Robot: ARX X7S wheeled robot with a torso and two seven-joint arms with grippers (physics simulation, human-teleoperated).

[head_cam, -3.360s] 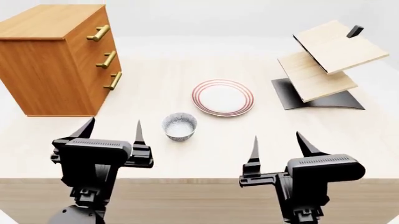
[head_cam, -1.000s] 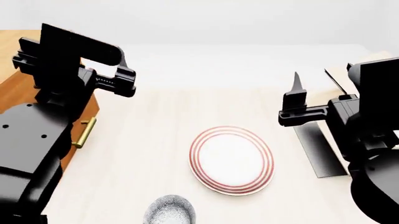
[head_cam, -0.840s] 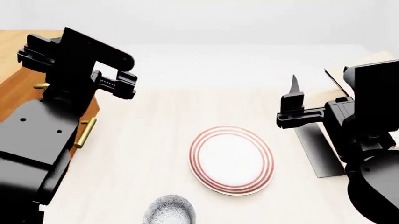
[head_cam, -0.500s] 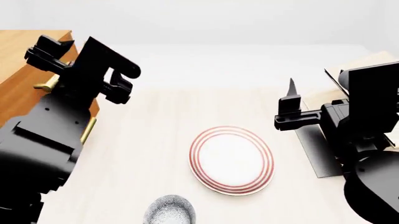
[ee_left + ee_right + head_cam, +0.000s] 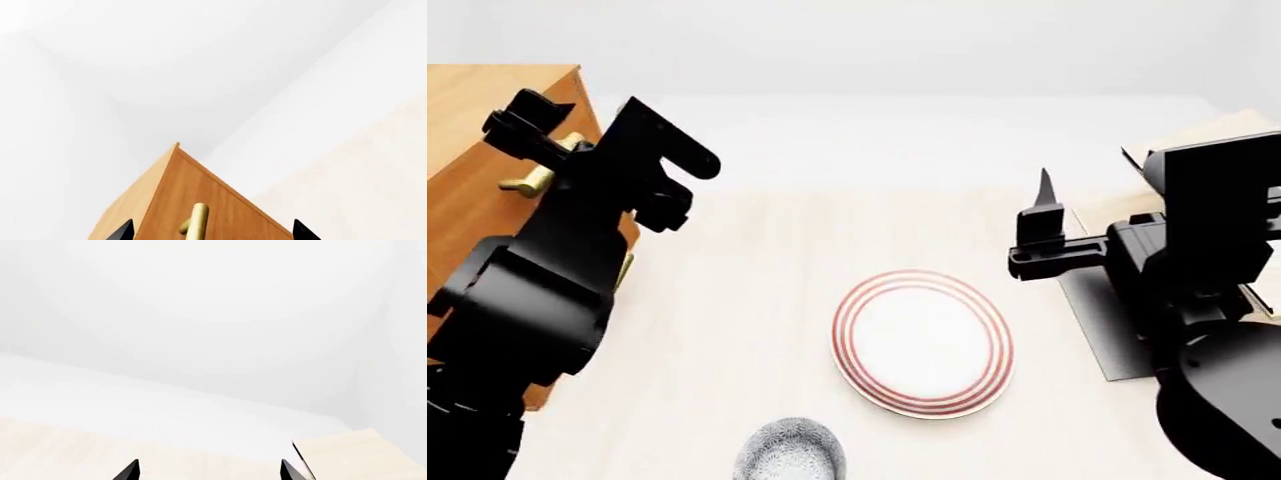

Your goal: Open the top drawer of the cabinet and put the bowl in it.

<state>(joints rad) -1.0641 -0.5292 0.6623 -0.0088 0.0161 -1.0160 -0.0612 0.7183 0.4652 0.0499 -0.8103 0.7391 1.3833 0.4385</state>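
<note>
Brass handle framed between the left gripper's spread tips: the reach for the top drawer is nearly made.

Nearest the camera, the bowl [image 5: 790, 452] sits untouched, well behind both arms, with the red-ringed plate [image 5: 922, 340] just beyond it. The right gripper [image 5: 1044, 215] hangs idle and apart, jaws spread, nothing in them. Half a second ago the left gripper [image 5: 561, 125] was slightly higher; it has since moved down by the cabinet [image 5: 481, 150], open and empty, with the top drawer [image 5: 220, 215] handle [image 5: 194, 225] straight ahead. The drawer looks shut, so closing on that bar and pulling come next.
</note>
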